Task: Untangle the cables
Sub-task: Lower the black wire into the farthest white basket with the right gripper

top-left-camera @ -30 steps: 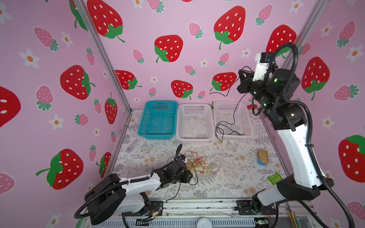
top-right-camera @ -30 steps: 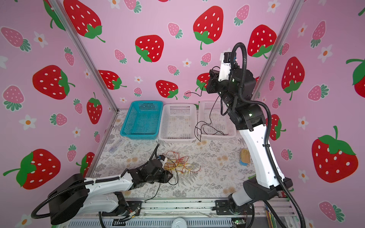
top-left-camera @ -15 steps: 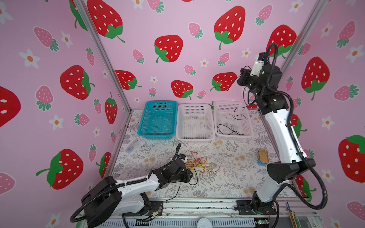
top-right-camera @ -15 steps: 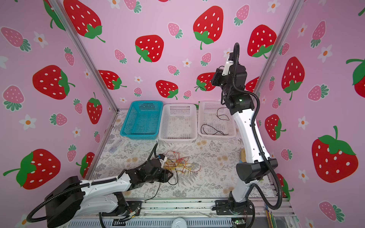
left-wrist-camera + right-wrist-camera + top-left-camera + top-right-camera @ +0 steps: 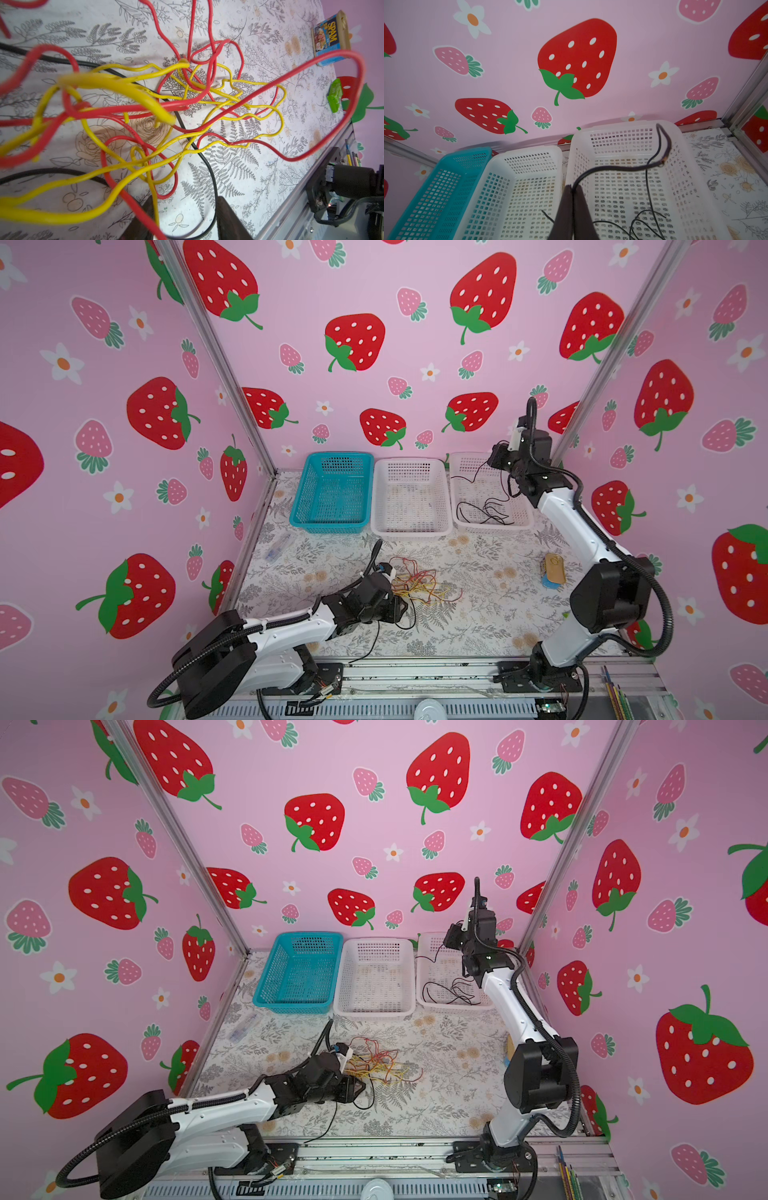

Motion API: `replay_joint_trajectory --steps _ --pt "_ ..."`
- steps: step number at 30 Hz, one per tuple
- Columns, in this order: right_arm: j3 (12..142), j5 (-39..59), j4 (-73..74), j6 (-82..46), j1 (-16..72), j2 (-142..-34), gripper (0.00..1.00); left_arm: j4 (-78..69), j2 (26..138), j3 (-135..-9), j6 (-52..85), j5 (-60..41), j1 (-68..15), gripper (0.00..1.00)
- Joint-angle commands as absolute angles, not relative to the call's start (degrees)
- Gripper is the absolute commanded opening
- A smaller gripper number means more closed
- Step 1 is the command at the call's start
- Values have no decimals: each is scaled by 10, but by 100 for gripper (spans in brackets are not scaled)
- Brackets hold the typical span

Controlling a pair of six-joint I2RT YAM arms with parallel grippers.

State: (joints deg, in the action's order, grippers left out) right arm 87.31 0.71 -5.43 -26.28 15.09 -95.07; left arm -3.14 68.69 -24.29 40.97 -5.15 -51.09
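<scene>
Lettering on the tin point(image 5: 330, 39) reads SPAM. We see the right end effector point(image 5: 573, 189) pinched shut on a black cable point(image 5: 623, 168) hanging into the white basket point(image 5: 623, 133); the left end effector point(image 5: 185, 200), half open, straddles tangled red and yellow cables point(image 5: 187, 93) on the table point(image 5: 259, 187).
</scene>
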Motion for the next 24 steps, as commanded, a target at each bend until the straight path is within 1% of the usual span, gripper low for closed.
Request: replay_joint_trajectory --steps 1,4,7,13,15,19,20,24 --pt "831 7 -4 -284 149 -910 0 -34 689 -266 409 -53 -509 0" --pt "797 -9 -11 -293 149 -909 7 -28 685 -272 410 -54 -510 0" --pt "766 -27 -17 -299 149 -907 10 -14 677 -282 408 -56 -510 1" --pt "741 -41 -28 -303 147 -914 10 4 649 -289 410 -53 -510 5" --pt "742 -64 -39 -307 146 -917 10 8 644 -290 410 -52 -510 5" --pt "753 -68 -64 -320 137 -933 10 13 639 -288 412 -53 -510 5" --pt "758 -68 -73 -322 135 -937 11 13 639 -287 412 -53 -510 9" --pt "765 -56 -82 -321 137 -933 25 14 635 -284 414 -53 -510 10"
